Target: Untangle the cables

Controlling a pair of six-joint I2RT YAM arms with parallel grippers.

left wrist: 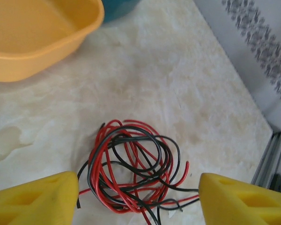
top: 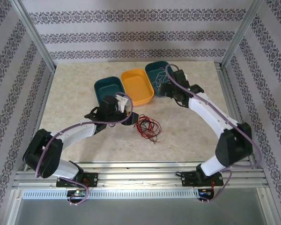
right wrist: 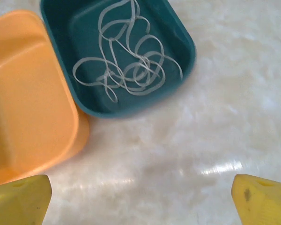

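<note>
Cables (left wrist: 133, 168) — red and black, one loose tangle on the counter (left wrist: 178, 84), near the yellow tray (left wrist: 84, 28). The white cable (right wrist: 126, 61) lies in the teal tray (right wrist: 187, 47). My left tool (left wrist: 138, 187) is above and short of the tangle, fingers apart, nothing held. Right tool (right wrist: 140, 197) is wide and empty, just beside the teal tray. I'd pinch one outer red loop only — not the bundle — and lift slowly.

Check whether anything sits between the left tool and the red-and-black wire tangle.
Nothing visible does. The tangle of thin red and black wires lies on bare marble-look tabletop just ahead of the open left tool; the yellow plastic tray sits well beyond it.
</note>
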